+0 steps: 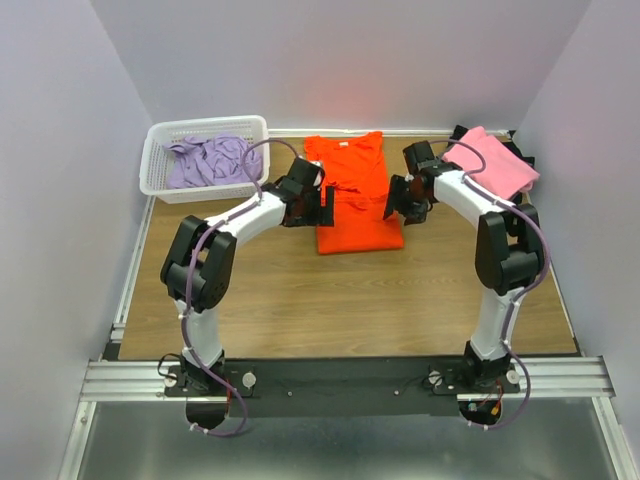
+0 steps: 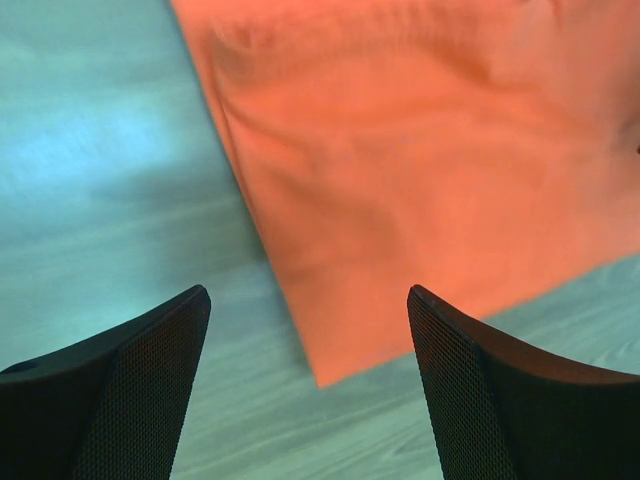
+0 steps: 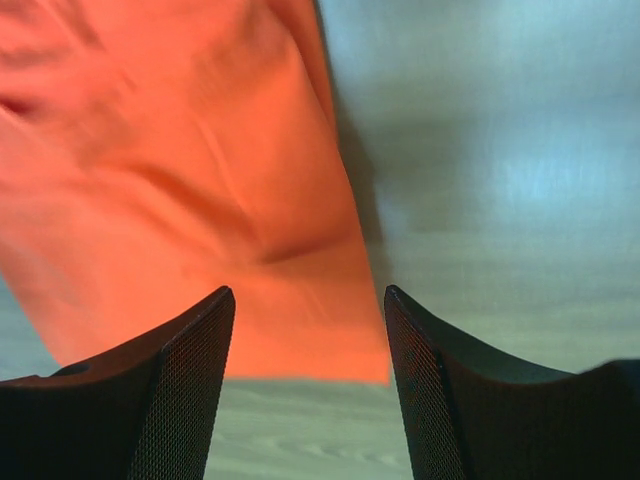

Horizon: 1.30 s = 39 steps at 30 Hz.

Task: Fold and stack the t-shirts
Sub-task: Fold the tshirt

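The bright orange t-shirt [image 1: 355, 195] lies flat mid-table, folded into a long strip with its collar at the far end. My left gripper [image 1: 318, 207] hovers open and empty over its near left corner; in the left wrist view [image 2: 308, 292] that corner of the orange cloth [image 2: 420, 170] lies between the spread fingers. My right gripper [image 1: 397, 200] hovers open and empty over the near right corner; it shows in the right wrist view [image 3: 309, 290] above the orange cloth [image 3: 180, 180]. A folded pink t-shirt [image 1: 492, 160] lies at the back right. A crumpled lavender t-shirt [image 1: 205, 160] lies in the basket.
The white lattice basket [image 1: 160, 150] stands at the back left. Dark cloth [image 1: 520, 150] shows under and behind the pink shirt. Walls close in the table on the left, back and right. Bare wood [image 1: 350, 300] lies in front of the orange shirt.
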{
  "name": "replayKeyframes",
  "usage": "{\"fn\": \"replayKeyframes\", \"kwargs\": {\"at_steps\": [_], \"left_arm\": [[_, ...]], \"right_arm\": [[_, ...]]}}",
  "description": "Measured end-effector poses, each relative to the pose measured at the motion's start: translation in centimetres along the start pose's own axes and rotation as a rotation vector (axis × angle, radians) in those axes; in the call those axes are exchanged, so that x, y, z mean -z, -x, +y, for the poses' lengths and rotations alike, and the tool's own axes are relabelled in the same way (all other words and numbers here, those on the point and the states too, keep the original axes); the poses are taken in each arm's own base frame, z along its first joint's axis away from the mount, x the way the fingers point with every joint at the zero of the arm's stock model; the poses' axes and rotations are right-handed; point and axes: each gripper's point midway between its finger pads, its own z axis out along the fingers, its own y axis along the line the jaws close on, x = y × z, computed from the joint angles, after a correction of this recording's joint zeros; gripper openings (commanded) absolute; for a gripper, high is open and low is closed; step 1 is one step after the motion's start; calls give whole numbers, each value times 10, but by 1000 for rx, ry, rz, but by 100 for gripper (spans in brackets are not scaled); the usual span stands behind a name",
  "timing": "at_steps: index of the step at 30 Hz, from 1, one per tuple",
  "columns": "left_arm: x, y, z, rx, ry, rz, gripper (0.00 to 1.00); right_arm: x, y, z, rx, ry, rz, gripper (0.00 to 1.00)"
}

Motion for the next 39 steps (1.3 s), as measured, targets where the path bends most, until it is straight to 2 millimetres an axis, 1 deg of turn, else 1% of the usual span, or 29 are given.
{"fn": "replayKeyframes", "kwargs": {"at_steps": [1, 2, 3, 6, 11, 15, 16, 19, 21, 26, 29, 33, 34, 36, 39], "left_arm": [[0, -9, -1, -1, -3, 11, 88], [0, -18, 1, 4, -1, 26, 88], [-1, -27, 1, 4, -2, 43, 88], [-2, -52, 5, 20, -5, 81, 88], [4, -69, 10, 48, -9, 96, 88], [5, -69, 8, 59, -22, 86, 87], [5, -69, 7, 61, -24, 84, 86], [5, -69, 6, 65, -30, 81, 86], [5, -69, 5, 65, -31, 79, 86], [5, -72, 2, 59, -35, 83, 82], [5, -74, -1, 55, -39, 86, 77], [5, -78, -3, 60, -38, 94, 70], [5, -79, -3, 61, -36, 98, 65], [5, -80, -4, 62, -34, 98, 61], [5, -80, -3, 66, -29, 101, 59]], "right_arm": [[-1, -14, -5, -3, -4, 31, 68], [2, -16, -5, -3, 0, 32, 68], [3, -23, -8, -5, 0, 45, 68], [4, -35, -11, -11, 10, 62, 67], [1, -52, -17, -21, 15, 87, 64], [-2, -65, -22, -29, 7, 110, 58], [-3, -68, -24, -30, 5, 114, 55], [-6, -76, -28, -32, -2, 127, 50], [-7, -77, -29, -33, 0, 124, 47], [-9, -75, -27, -29, 10, 112, 38], [-10, -76, -27, -29, 14, 112, 35], [-11, -76, -27, -29, 18, 110, 33], [-11, -76, -26, -29, 21, 110, 33], [-11, -77, -26, -29, 26, 111, 33], [-11, -77, -26, -31, 32, 109, 32]]}}
